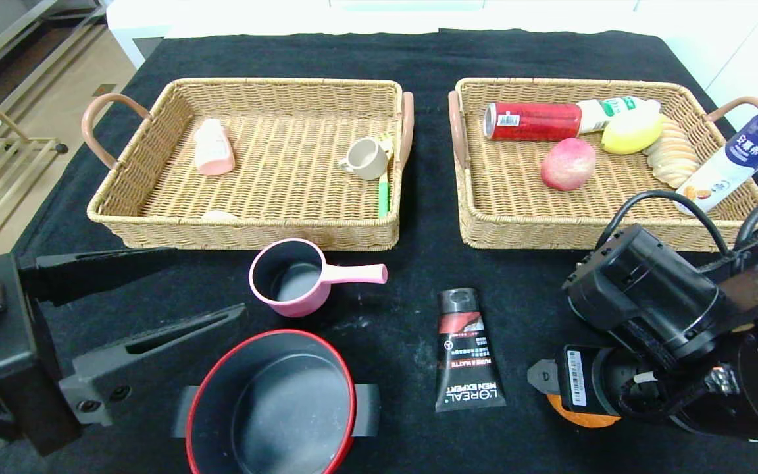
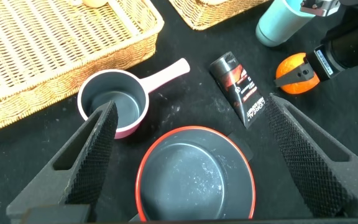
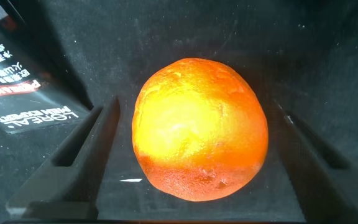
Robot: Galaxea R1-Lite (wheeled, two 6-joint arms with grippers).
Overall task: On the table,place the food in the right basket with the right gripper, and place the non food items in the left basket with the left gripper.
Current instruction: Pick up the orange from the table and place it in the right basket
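Note:
An orange [image 3: 201, 124] lies on the black cloth between the fingers of my right gripper [image 3: 197, 106], which is open and straddles it with a gap on each side. In the head view the orange [image 1: 583, 416] shows just under the right gripper [image 1: 573, 395] at the front right. My left gripper [image 1: 211, 282] is open and empty. It hovers over the red-rimmed black pot [image 1: 280, 408] and near the pink saucepan [image 1: 293, 280]. A black L'Oreal tube [image 1: 468, 352] lies between the arms. The left basket [image 1: 247, 230] and the right basket [image 1: 550, 240] stand behind.
The left basket holds a pink bottle [image 1: 213, 148], a beige cup [image 1: 366, 159] and a green-handled item [image 1: 383, 197]. The right basket holds a red can [image 1: 533, 121], a lemon [image 1: 630, 133], a peach [image 1: 568, 164], bread slices [image 1: 672, 158] and a blue-capped bottle [image 1: 734, 155] leaning on its corner.

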